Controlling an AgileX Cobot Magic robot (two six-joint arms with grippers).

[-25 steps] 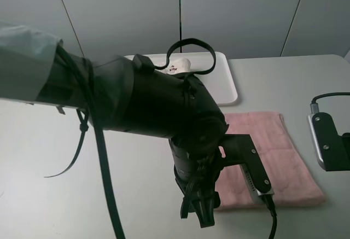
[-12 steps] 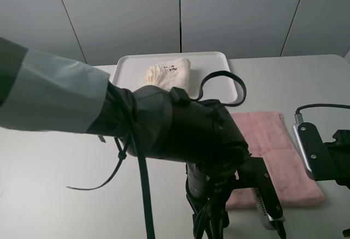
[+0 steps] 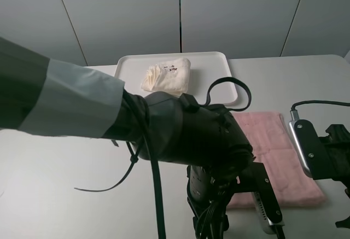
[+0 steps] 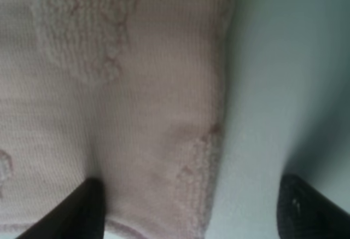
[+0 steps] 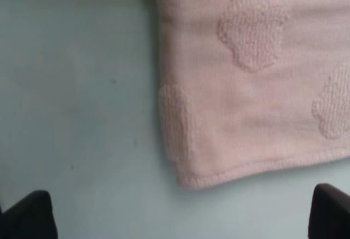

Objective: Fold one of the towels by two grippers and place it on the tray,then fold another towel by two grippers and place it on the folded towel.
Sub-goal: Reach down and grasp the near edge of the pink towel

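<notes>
The cream towel (image 3: 167, 75) lies folded on the white tray (image 3: 227, 88) at the back of the table. The pink towel (image 3: 273, 149) lies flat in front of the tray on the right. My left arm (image 3: 180, 135) hides the pink towel's near left part in the exterior view. In the left wrist view my left gripper (image 4: 194, 214) is open just above a side edge of the pink towel (image 4: 109, 113), near its corner. My right gripper (image 5: 180, 217) is open over a corner of the pink towel (image 5: 246, 75), not touching it.
The right arm's body (image 3: 320, 151) sits at the right edge, beside the pink towel. Bare grey tabletop (image 3: 44, 184) stretches to the left. Grey wall panels (image 3: 235, 15) stand behind the tray. A loose cable loop (image 3: 229, 94) arches over the tray's front corner.
My left arm has swung down toward the near edge, uncovering the tray and cream towel. The right arm has slid in from the right toward the pink towel. Both grippers stay open.
</notes>
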